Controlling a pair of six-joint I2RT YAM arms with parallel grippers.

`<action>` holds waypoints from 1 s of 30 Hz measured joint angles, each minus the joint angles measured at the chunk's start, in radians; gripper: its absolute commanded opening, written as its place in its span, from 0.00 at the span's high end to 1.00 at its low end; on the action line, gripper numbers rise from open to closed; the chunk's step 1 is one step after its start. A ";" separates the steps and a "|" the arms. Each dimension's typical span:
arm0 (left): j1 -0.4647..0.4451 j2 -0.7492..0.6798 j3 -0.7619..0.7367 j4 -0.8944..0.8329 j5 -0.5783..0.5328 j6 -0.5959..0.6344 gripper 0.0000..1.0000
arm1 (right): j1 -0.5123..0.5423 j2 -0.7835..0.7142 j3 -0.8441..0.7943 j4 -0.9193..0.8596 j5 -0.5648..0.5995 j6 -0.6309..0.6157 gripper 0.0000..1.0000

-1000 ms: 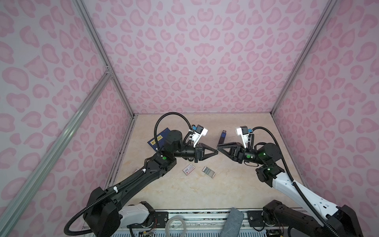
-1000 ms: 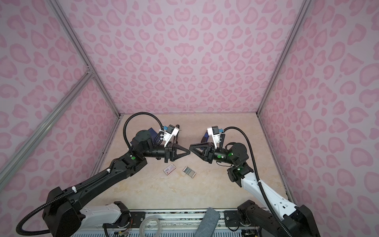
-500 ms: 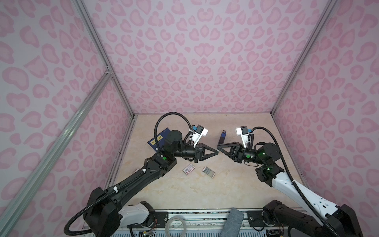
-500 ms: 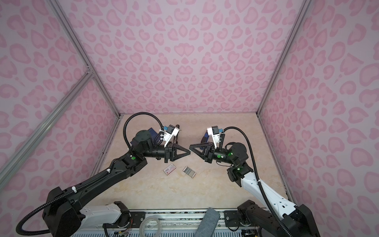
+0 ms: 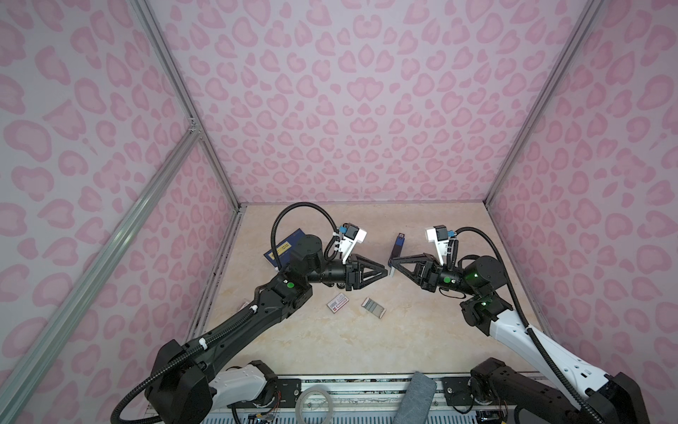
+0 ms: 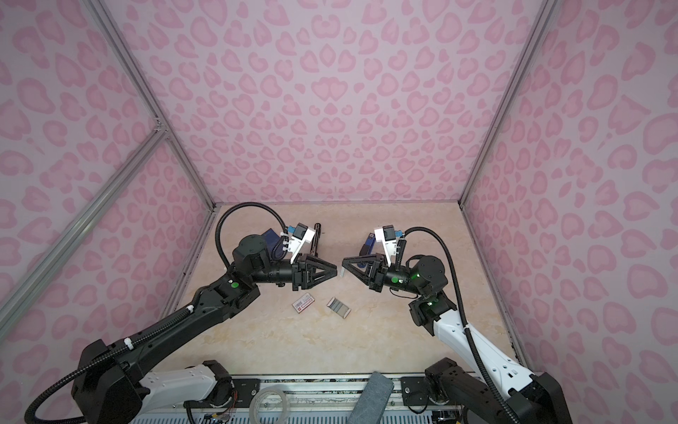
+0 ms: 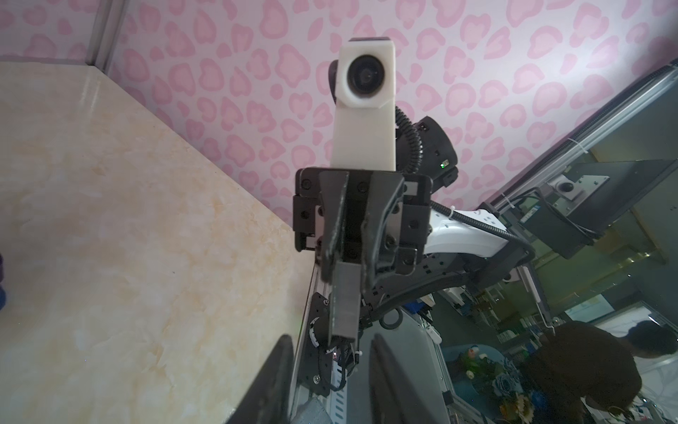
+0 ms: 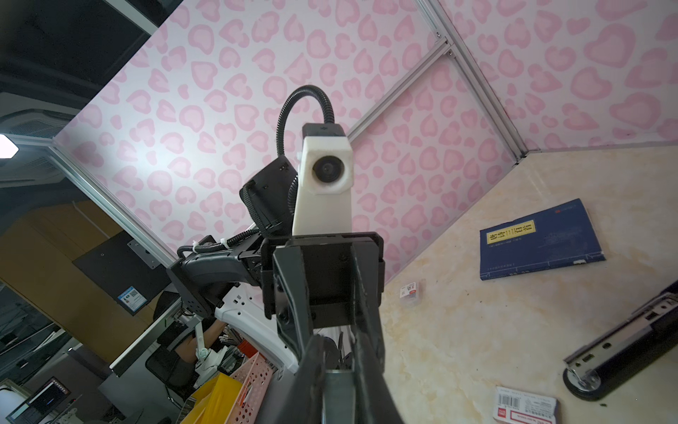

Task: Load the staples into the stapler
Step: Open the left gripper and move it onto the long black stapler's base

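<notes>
Staples [image 7: 343, 304] pinched in right gripper [image 7: 346, 270]; long axis pointing down.

The pale, marble-patterned tabletop [image 5: 330, 348] carries a handful of small things. Near its middle lie a small white red-labelled box [image 5: 338, 303] and, just beside it, the staples [image 5: 373, 307] — a flat block of silvery strips. Toward the back left lies a dark blue booklet [image 5: 284, 249] with a yellow label. Near it a black stapler [image 6: 317, 238] lies opened out — its metal rail shows in the right wrist view. A small blue object [image 5: 398, 246] sits further right.
</notes>
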 measured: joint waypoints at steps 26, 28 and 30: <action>0.126 0.589 0.214 -0.507 -0.866 0.127 0.19 | -0.049 -0.082 -0.040 -0.160 0.019 -0.075 0.84; 0.130 0.637 0.255 -0.507 -0.872 0.135 0.19 | -0.050 -0.080 -0.044 -0.163 0.021 -0.075 0.84; 0.135 0.679 0.290 -0.509 -0.877 0.140 0.19 | -0.052 -0.080 -0.045 -0.164 0.026 -0.075 0.84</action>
